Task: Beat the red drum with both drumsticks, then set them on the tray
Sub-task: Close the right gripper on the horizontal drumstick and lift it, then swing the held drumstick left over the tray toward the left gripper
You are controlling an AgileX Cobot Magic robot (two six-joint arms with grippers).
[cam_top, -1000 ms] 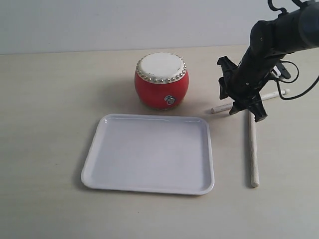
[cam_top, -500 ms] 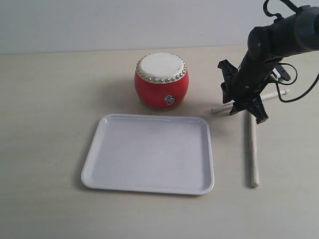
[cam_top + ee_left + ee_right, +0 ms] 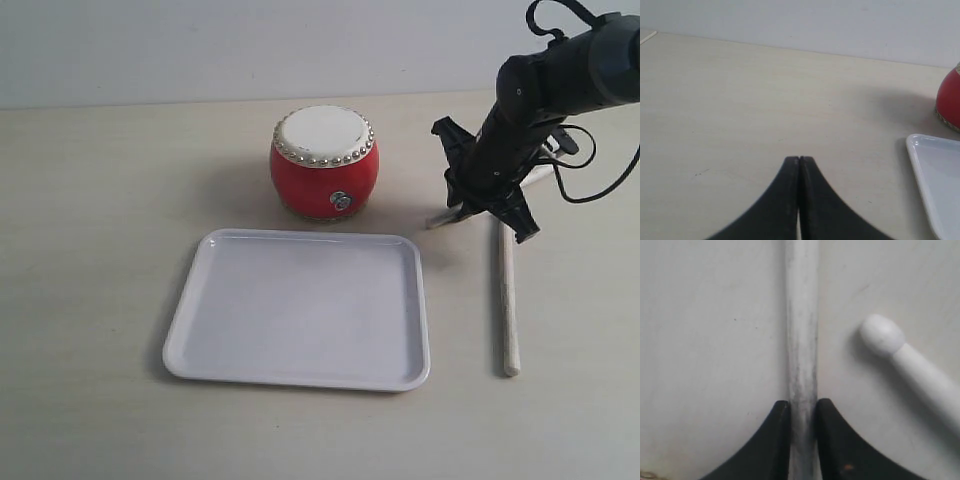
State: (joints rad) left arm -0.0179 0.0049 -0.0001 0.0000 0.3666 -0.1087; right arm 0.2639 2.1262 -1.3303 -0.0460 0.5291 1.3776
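Observation:
The red drum [image 3: 324, 165] with its cream skin stands behind the white tray [image 3: 300, 305]. To the right of the drum my right gripper [image 3: 488, 210] is shut on one pale drumstick [image 3: 440, 217] that lies slantwise on the table. In the right wrist view that drumstick [image 3: 801, 330] runs between the two black fingers of the right gripper [image 3: 802, 405]. The second drumstick [image 3: 508, 300] lies on the table right of the tray, its rounded tip [image 3: 882, 335] close beside the gripper. My left gripper [image 3: 799, 160] is shut on nothing and hovers over bare table, with the drum's edge [image 3: 950, 102] and a tray corner [image 3: 935, 170] off to one side.
A pale wall runs along the back of the table [image 3: 100, 250]. The right arm's black cable [image 3: 590, 180] hangs behind the gripper. Bare tabletop lies left of the tray and the drum.
The right gripper has edged slightly toward the back of the table, and the slanted drumstick's far end has shifted with it. Drum, tray and the other drumstick have stayed put.

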